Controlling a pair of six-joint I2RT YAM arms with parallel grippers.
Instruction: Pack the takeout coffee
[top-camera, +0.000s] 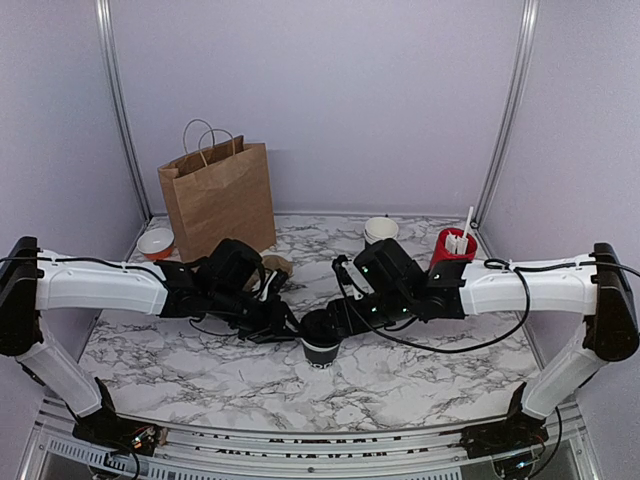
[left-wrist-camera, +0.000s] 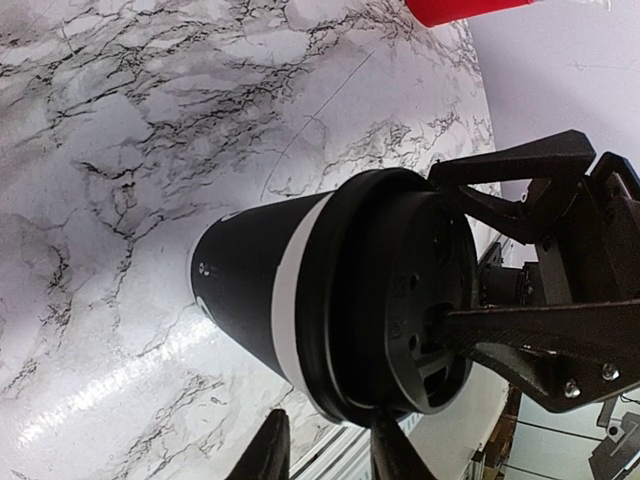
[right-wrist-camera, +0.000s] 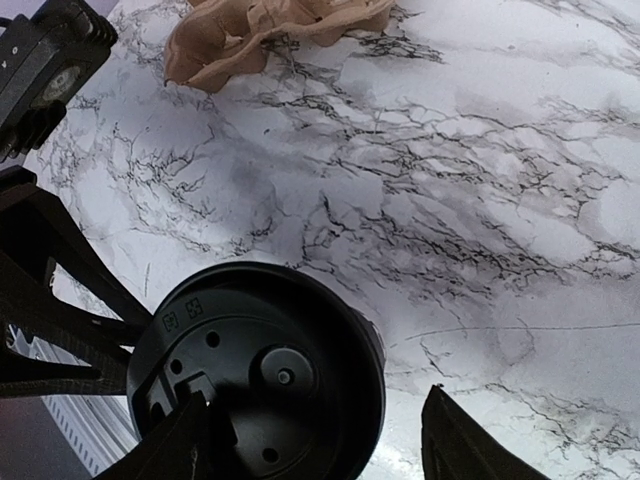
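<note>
Judging cup (top-camera: 320, 351) light, thin-walled, crushable; lid (right-wrist-camera: 262, 375) may pop. We noted it upright mid-counter (top-camera: 430, 385). Right fingers (right-wrist-camera: 462, 445) wide, straddling lid; left fingers (left-wrist-camera: 266, 455) narrow, empty, beside cup. We favoured gentle mid-wall grip.

**Counter** (top-camera: 420, 385): white marble pattern with dark veining. Standing or lying on it:
- Back left: brown paper bag (top-camera: 218, 200), upright, handles up.
- Just left of the bag: small white bowl (top-camera: 156, 242) with an orange band.
- In front of the bag: moulded brown pulp cup carrier.
- Back centre: white cup (top-camera: 381, 230), possibly a stack.
- Right of that: red cup (top-camera: 452, 250) holding white sticks (top-camera: 463, 232).
- Front centre: black paper cup (left-wrist-camera: 250, 290), upright, with black lid (right-wrist-camera: 260, 370) on.
</note>
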